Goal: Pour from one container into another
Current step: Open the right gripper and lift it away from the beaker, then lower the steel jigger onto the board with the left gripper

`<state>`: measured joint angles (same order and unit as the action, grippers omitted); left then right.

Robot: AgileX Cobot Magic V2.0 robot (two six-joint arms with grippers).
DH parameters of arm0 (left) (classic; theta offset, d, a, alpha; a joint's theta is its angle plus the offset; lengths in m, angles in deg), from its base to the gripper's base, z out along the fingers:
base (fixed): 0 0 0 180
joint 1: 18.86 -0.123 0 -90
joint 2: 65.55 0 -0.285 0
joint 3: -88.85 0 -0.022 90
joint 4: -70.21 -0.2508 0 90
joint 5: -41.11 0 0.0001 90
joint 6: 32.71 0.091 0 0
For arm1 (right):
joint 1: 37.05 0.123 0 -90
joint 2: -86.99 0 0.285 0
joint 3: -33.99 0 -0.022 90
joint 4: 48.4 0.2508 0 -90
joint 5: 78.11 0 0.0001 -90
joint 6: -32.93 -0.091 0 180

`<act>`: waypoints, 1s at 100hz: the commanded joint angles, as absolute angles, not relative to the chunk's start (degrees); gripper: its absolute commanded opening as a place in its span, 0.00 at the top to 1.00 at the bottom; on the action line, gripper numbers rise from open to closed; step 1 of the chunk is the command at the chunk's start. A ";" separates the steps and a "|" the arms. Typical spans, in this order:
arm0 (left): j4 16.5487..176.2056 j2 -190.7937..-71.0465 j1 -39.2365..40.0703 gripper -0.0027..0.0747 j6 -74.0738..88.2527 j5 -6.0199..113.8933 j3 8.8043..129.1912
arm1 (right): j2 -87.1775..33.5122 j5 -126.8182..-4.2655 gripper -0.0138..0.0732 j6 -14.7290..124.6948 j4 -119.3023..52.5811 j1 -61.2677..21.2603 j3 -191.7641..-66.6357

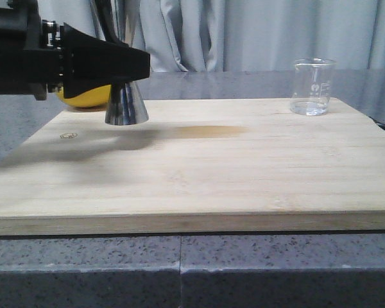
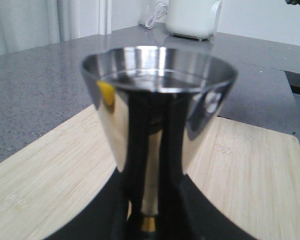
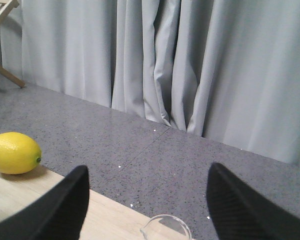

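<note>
Early yet, by the look of it. Tall shiny steel hourglass jigger (image 1: 126,102) clamped at the waist in left gripper (image 1: 125,64), base a little above the pale wooden board (image 1: 199,179). Small clear glass beaker (image 1: 312,86) standing untouched far across, a little liquid inside; right gripper (image 3: 147,210) open, short of it and higher, so grasp and pour both remaining.

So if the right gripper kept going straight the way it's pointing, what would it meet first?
Probably the grey curtain, passing over the glass beaker, whose rim shows just ahead between the open right gripper fingers, and the countertop beyond. Depth is uncertain.

Grey curtains (image 1: 244,32) behind speckled counter (image 1: 179,269)

1 jigger (image 1: 126,102), 1 beaker (image 1: 312,86), 1 lemon (image 3: 14,152), 1 board (image 1: 199,173).
</note>
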<state>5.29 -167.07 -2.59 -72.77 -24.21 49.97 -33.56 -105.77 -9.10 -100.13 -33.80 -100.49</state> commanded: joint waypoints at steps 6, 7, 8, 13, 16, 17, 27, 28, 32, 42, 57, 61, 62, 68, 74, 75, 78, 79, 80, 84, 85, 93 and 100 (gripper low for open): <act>10.16 -167.20 -2.66 0.99 -70.81 -32.05 51.67 | -34.42 -108.02 0.31 -9.12 -99.29 -33.86 -101.80; 10.27 -167.22 -2.66 0.99 -70.66 -32.11 51.67 | -34.42 -108.02 0.31 -9.12 -99.29 -33.86 -101.80; 10.26 -167.33 -2.66 0.99 -70.54 -32.25 51.67 | -34.42 -108.02 0.31 -9.12 -99.29 -33.86 -101.80; 10.26 -167.71 -2.66 0.99 -69.87 -32.55 51.67 | -34.42 -108.02 0.31 -9.12 -99.29 -33.86 -101.80; 10.26 -167.95 -2.66 0.99 -69.46 -32.55 51.67 | -34.42 -108.02 0.31 -9.12 -99.29 -33.86 -101.80; 10.26 -168.06 -2.66 0.99 -69.46 -32.66 51.67 | -34.42 -108.02 0.31 -9.12 -99.29 -33.86 -101.80; 10.97 -168.34 -2.66 0.99 -68.73 -32.77 51.67 | -34.42 -108.02 0.31 -9.12 -99.29 -33.86 -101.80; 10.97 -168.34 -2.66 0.99 -68.52 -32.77 51.67 | -34.42 -108.02 0.31 -9.12 -99.29 -33.86 -101.80; 11.13 -168.34 -2.66 0.99 -67.99 -32.77 51.67 | -34.42 -108.02 0.31 -9.12 -99.29 -33.86 -101.80; 11.94 -168.34 -2.66 0.99 -67.59 -32.77 51.67 | -34.42 -108.02 0.31 -9.12 -99.29 -33.86 -101.80; 12.09 -168.34 -2.66 0.99 -66.59 -32.77 51.67 | -34.42 -108.02 0.31 -9.12 -99.29 -33.86 -101.80; 12.37 -168.34 -2.66 0.99 -66.34 -32.77 51.67 | -34.42 -108.02 0.31 -9.12 -99.29 -33.86 -101.80; 12.38 -168.34 -2.66 0.99 -66.34 -32.77 51.67 | -34.42 -108.02 0.31 -9.12 -99.29 -33.86 -101.80; 12.70 -168.34 -2.66 0.99 -65.68 -32.77 51.67 | -34.42 -108.02 0.31 -9.12 -99.29 -33.86 -101.80; 12.92 -168.34 -2.66 0.99 -65.01 -32.77 51.67 | -34.42 -108.02 0.31 -9.12 -99.29 -33.86 -101.80; 13.01 -168.34 -2.66 0.99 -64.97 -32.77 51.67 | -34.42 -108.02 0.31 -9.12 -99.29 -33.86 -101.80; 13.28 -168.34 -2.66 0.99 -64.97 -32.77 51.67 | -34.42 -108.02 0.31 -9.12 -99.29 -33.86 -101.80; 13.29 -168.34 -2.66 0.99 -64.97 -32.77 51.67 | -34.42 -108.02 0.31 -9.12 -99.29 -33.86 -101.80; 13.29 -168.34 -2.66 0.99 -64.97 -32.77 51.67 | -34.42 -108.02 0.31 -9.12 -99.29 -33.86 -101.80; 13.42 -168.34 -2.66 0.99 -64.88 -32.77 51.67 | -34.42 -108.02 0.31 -9.12 -99.29 -33.86 -101.80; 13.42 -168.34 -2.66 0.99 -64.88 -32.77 51.67 | -34.42 -108.02 0.31 -9.12 -99.29 -33.86 -101.80; 13.56 -168.66 -2.66 0.99 -64.88 -32.77 51.67 | -34.42 -108.02 0.31 -9.12 -99.29 -33.86 -101.80; 14.11 -169.24 -2.66 0.99 -64.88 -32.80 51.67 | -34.42 -108.02 0.31 -9.12 -99.29 -33.86 -101.80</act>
